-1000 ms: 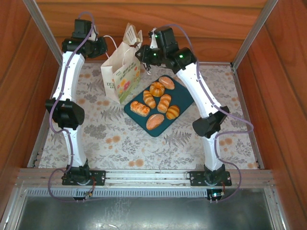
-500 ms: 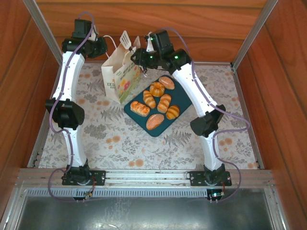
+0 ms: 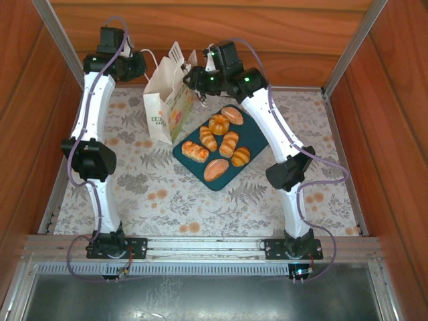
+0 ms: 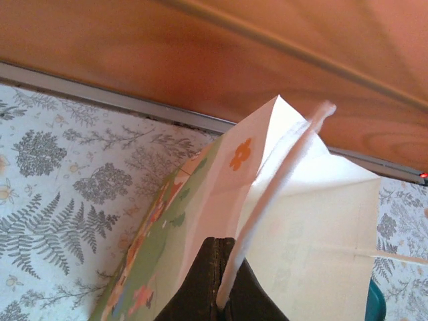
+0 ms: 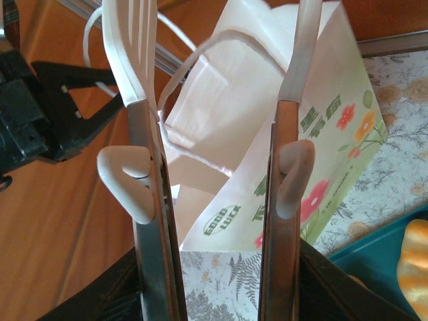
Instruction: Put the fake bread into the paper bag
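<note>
The white paper bag (image 3: 166, 100) stands at the back of the table, its mouth open. My left gripper (image 3: 138, 65) is shut on the bag's white cord handle (image 4: 281, 174), holding it up at the bag (image 4: 200, 200) rim. My right gripper (image 3: 195, 78) is part open around metal tongs (image 3: 176, 53) with white tips, which hang over the bag's mouth. In the right wrist view the tongs (image 5: 150, 200) are spread with nothing between them, in front of the bag (image 5: 254, 114). Several glossy golden breads, among them a pumpkin bun (image 3: 219, 124), lie on the teal tray (image 3: 257, 134).
The tray's corner (image 5: 361, 264) and one bread (image 5: 414, 257) lie just right of the tongs. A wooden back wall (image 3: 214, 27) and metal rails close in behind the bag. Floral cloth (image 3: 167, 194) covers the table in front of the tray.
The right gripper kept the tongs over the bag's mouth. The left gripper drew the cord handle slightly left and back, and the bag turned narrower.
</note>
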`<state>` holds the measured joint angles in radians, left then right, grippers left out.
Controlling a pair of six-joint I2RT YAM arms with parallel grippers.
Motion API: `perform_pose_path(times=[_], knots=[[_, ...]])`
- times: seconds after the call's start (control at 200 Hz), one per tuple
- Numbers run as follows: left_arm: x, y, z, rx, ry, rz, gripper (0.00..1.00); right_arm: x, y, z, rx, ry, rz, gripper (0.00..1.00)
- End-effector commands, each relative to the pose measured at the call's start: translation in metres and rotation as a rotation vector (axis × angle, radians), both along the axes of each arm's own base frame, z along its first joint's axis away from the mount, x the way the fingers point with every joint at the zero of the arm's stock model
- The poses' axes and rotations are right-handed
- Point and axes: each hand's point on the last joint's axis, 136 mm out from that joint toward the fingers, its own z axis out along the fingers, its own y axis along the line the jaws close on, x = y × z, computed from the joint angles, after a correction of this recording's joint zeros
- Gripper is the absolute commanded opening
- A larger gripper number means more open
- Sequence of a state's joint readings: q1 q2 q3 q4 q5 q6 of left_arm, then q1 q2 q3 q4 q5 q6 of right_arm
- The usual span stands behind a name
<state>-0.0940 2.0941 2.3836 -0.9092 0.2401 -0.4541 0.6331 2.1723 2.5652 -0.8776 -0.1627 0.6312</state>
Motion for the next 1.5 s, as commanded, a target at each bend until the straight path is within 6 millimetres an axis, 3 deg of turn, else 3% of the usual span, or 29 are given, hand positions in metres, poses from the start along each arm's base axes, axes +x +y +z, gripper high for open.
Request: perform_pose_path(times=[0.0,0.13,0.37,0.57,0.66,0.69,0.915,1.104,1.259,1.494], knots=[[-0.012,0.007,0.019,-0.012,-0.022,0.021,0.0,-0.002,-0.026,0.068,0.109,-0.116,-0.039,0.52],[-0.015,0.009,0.018,-0.009,-0.016,0.021,0.0,-0.001,-0.05,0.081,0.11,-0.131,-0.083,0.52],[-0.017,0.009,0.013,-0.005,-0.001,0.02,0.0,-0.015,-0.089,0.065,0.031,-0.082,-0.141,0.52],[-0.016,0.008,0.008,-0.022,0.014,0.019,0.0,-0.039,-0.118,0.021,-0.076,-0.013,-0.172,0.51],[-0.015,0.007,0.005,-0.04,0.024,0.017,0.0,-0.052,-0.134,-0.01,-0.136,0.055,-0.195,0.51],[-0.015,0.007,0.005,-0.043,0.026,0.016,0.0,-0.062,-0.142,-0.008,-0.144,0.056,-0.203,0.51],[-0.014,0.009,0.004,-0.049,0.027,0.02,0.0,-0.114,-0.176,-0.078,-0.28,0.245,-0.24,0.49],[-0.016,0.013,0.008,-0.054,0.023,0.029,0.0,-0.158,-0.175,-0.121,-0.294,0.402,-0.241,0.5],[-0.017,0.015,0.006,-0.045,0.027,0.035,0.0,-0.187,-0.158,-0.152,-0.224,0.546,-0.287,0.51],[-0.013,0.014,0.006,-0.049,0.025,0.035,0.0,-0.209,-0.129,-0.172,-0.131,0.682,-0.35,0.56]])
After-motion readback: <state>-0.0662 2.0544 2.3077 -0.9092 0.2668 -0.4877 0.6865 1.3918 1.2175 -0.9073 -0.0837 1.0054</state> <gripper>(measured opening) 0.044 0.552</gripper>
